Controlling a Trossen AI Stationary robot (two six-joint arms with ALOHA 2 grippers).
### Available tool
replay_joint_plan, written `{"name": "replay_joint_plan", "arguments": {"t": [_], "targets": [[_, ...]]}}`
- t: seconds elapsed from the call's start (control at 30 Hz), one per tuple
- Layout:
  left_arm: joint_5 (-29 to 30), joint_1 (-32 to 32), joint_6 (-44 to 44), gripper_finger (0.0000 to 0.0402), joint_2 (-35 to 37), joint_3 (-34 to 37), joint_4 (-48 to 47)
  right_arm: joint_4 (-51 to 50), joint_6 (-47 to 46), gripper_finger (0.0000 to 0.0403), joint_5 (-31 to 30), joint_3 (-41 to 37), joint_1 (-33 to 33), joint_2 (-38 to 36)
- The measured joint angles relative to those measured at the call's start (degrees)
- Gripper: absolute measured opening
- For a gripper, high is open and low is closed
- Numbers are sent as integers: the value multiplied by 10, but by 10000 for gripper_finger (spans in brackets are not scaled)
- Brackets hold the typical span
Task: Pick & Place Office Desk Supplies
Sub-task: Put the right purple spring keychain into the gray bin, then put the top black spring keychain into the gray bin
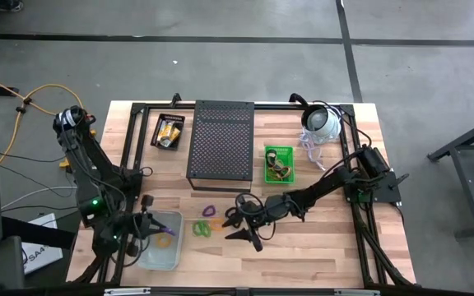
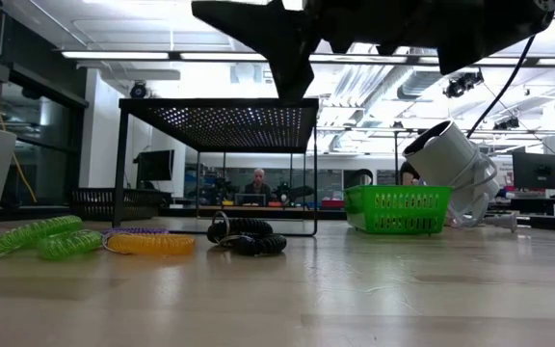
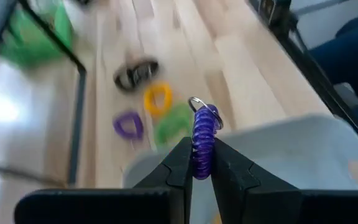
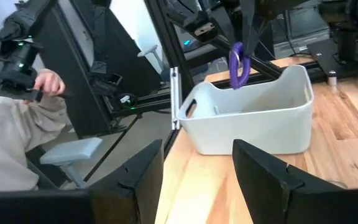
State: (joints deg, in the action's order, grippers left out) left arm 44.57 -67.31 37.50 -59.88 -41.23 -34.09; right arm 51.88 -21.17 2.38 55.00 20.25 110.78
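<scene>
Purple coiled plastic, a loop point(image 3: 202, 140) with a small metal ring at one end, is pinched between the two fingers of the left end effector point(image 3: 198, 163), which hangs just above the open white bin point(image 4: 253, 118) at the bench's point(image 1: 319, 255) front left corner. No readable writing or brand shows on the bin, the loops or the arms.

Right end effector point(image 1: 249, 226) hovers a little above the bench near the middle front, its fingers spread apart with nothing between them. Just beside it on the wood lie a black loop point(image 2: 247, 236), an orange loop point(image 2: 152, 243), a second purple loop point(image 3: 128, 125) and green loops point(image 2: 37, 237). A further orange loop point(image 1: 165, 241) lies inside the bin.

Behind these stands a black mesh riser point(image 1: 220, 138), with a green basket point(image 1: 278, 164) holding more items to its right, a black tray point(image 1: 169, 131) with yellow packets to its left, and a white dome-shaped device point(image 1: 322, 122) at the back right.
</scene>
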Motion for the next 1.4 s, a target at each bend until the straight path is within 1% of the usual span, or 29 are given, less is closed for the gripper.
{"name": "replay_joint_plan", "arguments": {"t": [0.2,0.4,0.47,0.6,0.83,1.03,1.17,1.4], "targets": [[-78,1,164,39,0,1,-87,-17,0,181,-14,0,0,0],[-159,20,244,39,0,1,-110,-19,0,181,-23,0,-1,0],[-181,31,254,39,0,1,-109,-19,0,181,-24,0,-1,0],[-206,52,251,39,0,1,-109,-20,0,181,-24,0,-1,0],[-211,72,250,42,0,1,-109,-20,0,181,-24,0,-1,0],[-212,80,271,64,0,1,-109,-20,0,181,-23,0,-1,0],[-234,80,274,77,0,1,-109,-20,0,181,-23,0,-1,0],[-233,80,270,84,0,1,-109,-21,0,181,-22,0,-1,0]]}}
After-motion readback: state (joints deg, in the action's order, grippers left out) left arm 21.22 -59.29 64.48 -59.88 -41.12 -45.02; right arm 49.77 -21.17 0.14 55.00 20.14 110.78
